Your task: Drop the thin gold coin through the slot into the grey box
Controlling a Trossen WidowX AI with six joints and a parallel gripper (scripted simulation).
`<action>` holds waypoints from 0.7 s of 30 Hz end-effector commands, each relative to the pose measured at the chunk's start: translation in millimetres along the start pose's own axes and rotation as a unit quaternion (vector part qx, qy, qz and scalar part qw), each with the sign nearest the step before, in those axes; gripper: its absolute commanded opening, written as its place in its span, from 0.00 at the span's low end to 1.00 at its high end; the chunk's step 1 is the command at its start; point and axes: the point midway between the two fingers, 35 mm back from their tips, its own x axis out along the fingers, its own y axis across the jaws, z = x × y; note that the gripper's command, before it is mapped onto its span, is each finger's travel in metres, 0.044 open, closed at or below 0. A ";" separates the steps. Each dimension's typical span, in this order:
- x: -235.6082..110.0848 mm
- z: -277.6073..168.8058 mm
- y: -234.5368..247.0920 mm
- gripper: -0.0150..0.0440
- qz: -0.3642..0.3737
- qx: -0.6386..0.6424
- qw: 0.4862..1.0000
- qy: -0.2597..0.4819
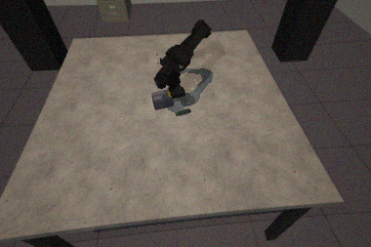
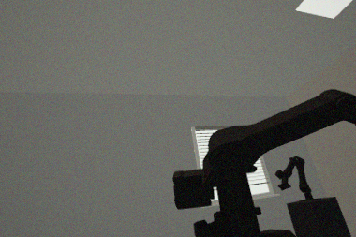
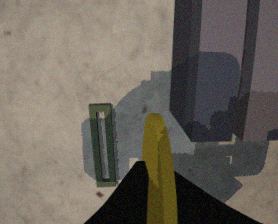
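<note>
The gold coin (image 3: 155, 131) (image 1: 169, 93) is on edge between the fingers of my gripper (image 3: 147, 170) (image 1: 171, 94), which is shut on it. The coin is seen nearly edge-on in the wrist view. The green holder (image 3: 95, 145) (image 1: 184, 112) is empty, left of the coin in the wrist view. The grey box (image 3: 220, 30) (image 1: 160, 100) is to the coin's right in the wrist view, and its slot (image 3: 248, 50) shows as a dark strip along the lid. The coin is not over the slot in that view. Its exact height is hard to tell. The fingertips cannot be made out in the exterior view.
The holder and box stand close together on the mottled table (image 1: 146, 173). The arm (image 1: 183, 53) (image 2: 281, 125) reaches in from the table's far side, and its shadow falls around both. The exterior view shows mostly wall, a window (image 2: 202, 140) and a dark pedestal (image 2: 318, 217).
</note>
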 end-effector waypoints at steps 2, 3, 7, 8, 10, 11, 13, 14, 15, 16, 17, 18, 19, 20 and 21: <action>2.2 10.7 -10.8 0.25 -0.004 0.000 1.000 0.001; 2.2 12.5 -12.7 0.25 -0.004 0.000 1.000 0.001; 2.3 19.7 -20.3 0.25 -0.004 0.000 1.000 0.001; 2.3 21.5 -22.2 0.25 -0.004 0.000 1.000 0.001; 2.4 25.0 -26.2 0.25 -0.004 0.000 1.000 0.001; 2.5 26.7 -28.2 0.25 -0.004 0.000 1.000 0.001; 2.6 30.0 -32.3 0.25 -0.005 0.000 1.000 0.001; 2.7 31.6 -34.3 0.25 -0.005 0.000 1.000 0.001; 2.8 33.2 -36.3 0.25 -0.005 0.000 1.000 0.001; 2.9 34.8 -38.4 0.25 -0.005 0.000 1.000 0.002; 3.0 36.4 -40.5 0.25 -0.005 0.000 1.000 0.002; 3.2 37.9 -42.6 0.25 -0.005 0.000 1.000 0.002; 3.3 39.4 -44.7 0.25 -0.005 0.000 1.000 0.002; 3.4 40.9 -46.8 0.25 -0.005 0.000 1.000 0.002; 3.6 42.4 -48.9 0.25 -0.005 0.000 1.000 0.003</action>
